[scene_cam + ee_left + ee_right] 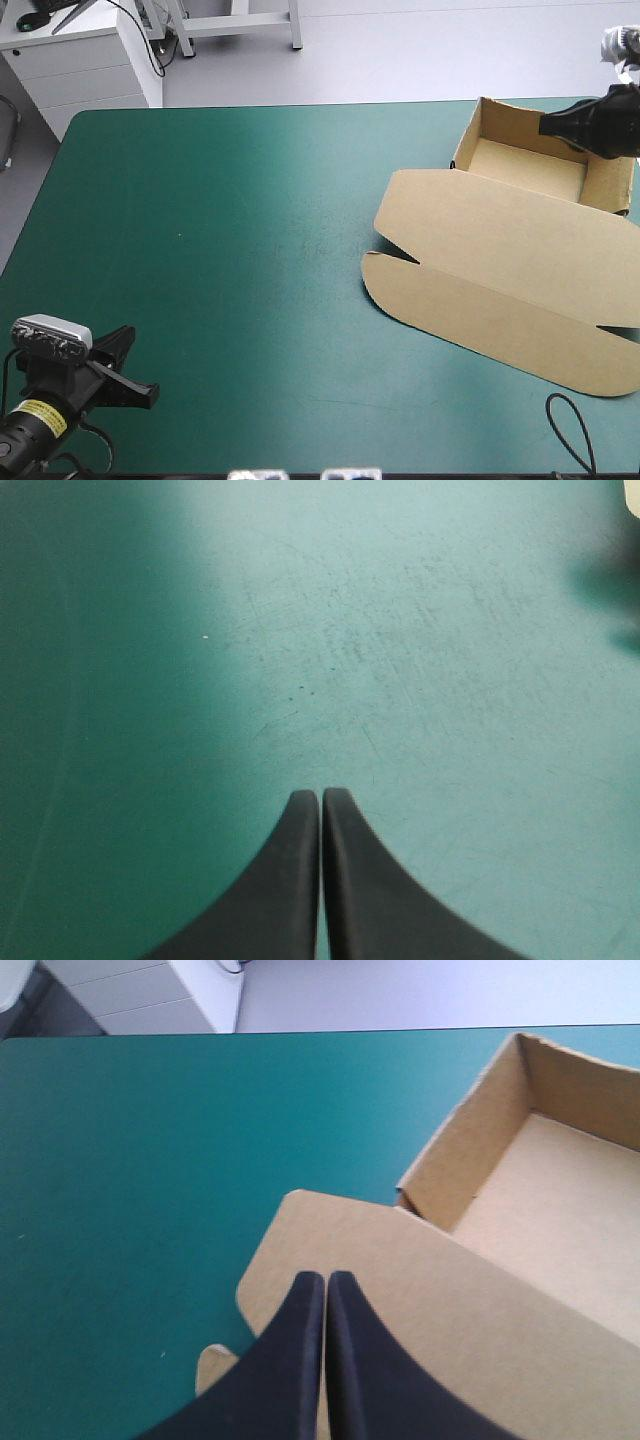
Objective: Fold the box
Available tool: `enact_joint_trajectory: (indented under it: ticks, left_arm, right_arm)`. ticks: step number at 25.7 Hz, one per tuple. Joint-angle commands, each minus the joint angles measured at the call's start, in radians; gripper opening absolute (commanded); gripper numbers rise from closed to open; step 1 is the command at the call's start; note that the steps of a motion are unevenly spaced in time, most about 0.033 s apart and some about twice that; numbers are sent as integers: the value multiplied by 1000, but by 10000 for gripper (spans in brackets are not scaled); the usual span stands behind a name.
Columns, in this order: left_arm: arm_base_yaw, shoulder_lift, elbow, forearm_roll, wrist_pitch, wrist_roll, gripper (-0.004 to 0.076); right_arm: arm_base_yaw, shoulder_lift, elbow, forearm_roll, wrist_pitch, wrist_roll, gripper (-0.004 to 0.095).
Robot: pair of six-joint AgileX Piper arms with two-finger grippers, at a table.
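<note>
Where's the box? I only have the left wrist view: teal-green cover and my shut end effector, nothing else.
Observer: The box is on the right of the table, near the far edge, well away from the left end effector.
Operator: What state is it in?
Observer: It's an open tray with the walls raised. The lid is open, raised off the table, on the tray's near side.
Operator: And the right arm?
Observer: The right end effector is shut and over the box, gripping nothing.
</note>
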Motion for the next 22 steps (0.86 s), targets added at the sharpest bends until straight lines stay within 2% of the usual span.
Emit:
enact_joint_trajectory:
  ticks: [1, 5, 7, 11, 14, 15, 20, 22]
  left_arm:
    - [-4, 8, -25, 16, -58, -8, -8]
    - [-4, 8, -25, 12, -58, -8, -8]
    - [-4, 8, -25, 9, -58, -8, -8]
    - [-4, 8, -25, 9, -58, -8, -8]
    - [-4, 8, -25, 9, -58, -8, -8]
    - [-4, 8, -23, 12, -60, -8, -8]
    - [-4, -2, -21, 16, -77, 2, -8]
    - [-4, -33, 4, 16, -132, 6, -8]
  right_arm:
    - [53, -102, 87, 91, -46, -81, -13]
    - [219, -213, 252, 23, -153, -102, -13]
    - [316, -275, 327, -62, -199, -99, -13]
    - [438, -402, 472, -214, -317, -68, -13]
    - [458, -528, 610, -277, -454, -64, -13]
    - [458, -614, 716, -315, -522, -64, -13]
    - [458, -848, 1037, -337, -635, -60, -13]
    - [458, -938, 1131, -337, -681, -41, -13]
